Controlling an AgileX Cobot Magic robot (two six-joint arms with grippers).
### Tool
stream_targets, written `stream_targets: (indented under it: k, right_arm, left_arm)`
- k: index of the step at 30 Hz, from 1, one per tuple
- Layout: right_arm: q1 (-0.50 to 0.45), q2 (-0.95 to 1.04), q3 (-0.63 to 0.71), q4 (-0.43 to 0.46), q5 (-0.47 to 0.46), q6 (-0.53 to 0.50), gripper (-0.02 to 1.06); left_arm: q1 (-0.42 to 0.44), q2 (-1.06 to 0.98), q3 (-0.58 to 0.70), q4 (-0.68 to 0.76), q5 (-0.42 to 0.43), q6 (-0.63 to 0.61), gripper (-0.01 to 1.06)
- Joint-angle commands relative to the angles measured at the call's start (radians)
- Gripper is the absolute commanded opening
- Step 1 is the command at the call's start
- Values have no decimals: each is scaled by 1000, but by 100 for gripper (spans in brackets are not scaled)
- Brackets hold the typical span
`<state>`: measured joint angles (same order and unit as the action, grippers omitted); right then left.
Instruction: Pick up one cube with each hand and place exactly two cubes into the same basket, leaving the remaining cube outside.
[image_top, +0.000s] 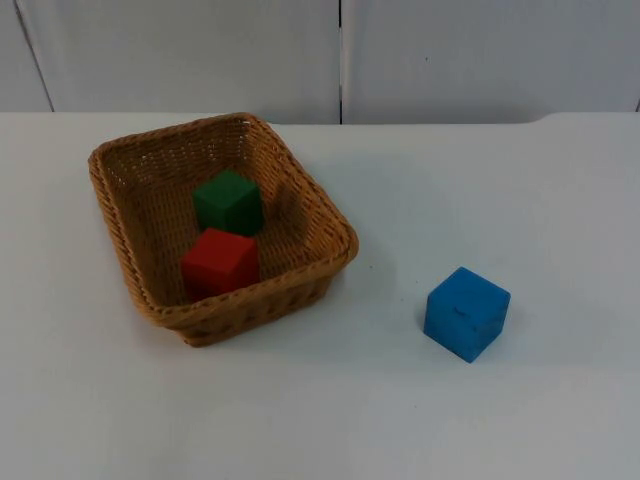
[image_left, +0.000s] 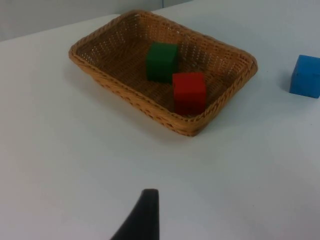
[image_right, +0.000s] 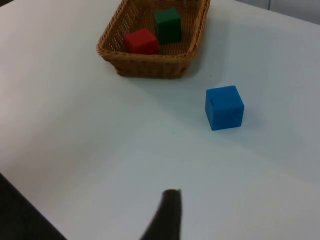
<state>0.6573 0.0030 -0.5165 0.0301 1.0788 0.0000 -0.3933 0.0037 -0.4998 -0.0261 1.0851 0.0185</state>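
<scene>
On the white table (image_top: 520, 420) sits a woven wicker basket (image_top: 130, 270), brown and roughly rectangular, toward the left arm's side and set at a slant to the table's edges. Inside it lie two cubes: a green cube (image_top: 229, 202) farther back toward the grey partition wall (image_top: 480, 55), and a red cube (image_top: 220, 262) in front of it, close against the basket's near wall. The two look to be touching or very nearly so, corner to side, and both rest flat on the basket's floor. Outside the basket, well apart from it on the right arm's side, a blue cube (image_top: 466, 312) stands alone on the bare table, turned so that one corner faces forward. From the left wrist view the basket (image_left: 220, 55) lies ahead with the green cube (image_left: 161, 61) and red cube (image_left: 189, 92) in it, and the blue cube (image_left: 305, 76) shows off to the right of the basket; a single black fingertip of the left gripper (image_left: 142, 215) hangs above the table, clear of everything, and I cannot tell how wide it stands. From the right wrist view the blue cube (image_right: 224, 107) is the nearer thing, with the basket (image_right: 150, 62) behind it holding the red cube (image_right: 141, 41) and green cube (image_right: 167, 25); the right gripper (image_right: 167, 215) likewise shows one dark fingertip over bare table, holding nothing, its spread impossible to judge.
</scene>
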Motion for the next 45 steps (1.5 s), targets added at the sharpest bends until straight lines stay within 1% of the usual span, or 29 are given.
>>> stream_targets:
  k: [1, 3, 4, 38, 43, 45]
  right_arm:
    - [4, -3, 2, -1, 1, -16, 84]
    - [4, -3, 2, -1, 1, -16, 103]
    - [4, -3, 2, -1, 1, -16, 105]
    - [4, -3, 2, -1, -1, -16, 105]
    - [-14, -3, 2, -1, -1, -16, 105]
    - [-44, -3, 2, -1, -1, -16, 105]
  left_arm:
    - [0, -4, 4, 4, -10, 3, 95]
    - [0, -4, 4, 4, -10, 3, 95]
    - [0, -4, 4, 4, -10, 3, 95]
    - [0, -4, 4, 8, -10, 3, 95]
    - [0, -4, 4, 8, -10, 3, 95]
    - [0, -4, 4, 8, -10, 3, 95]
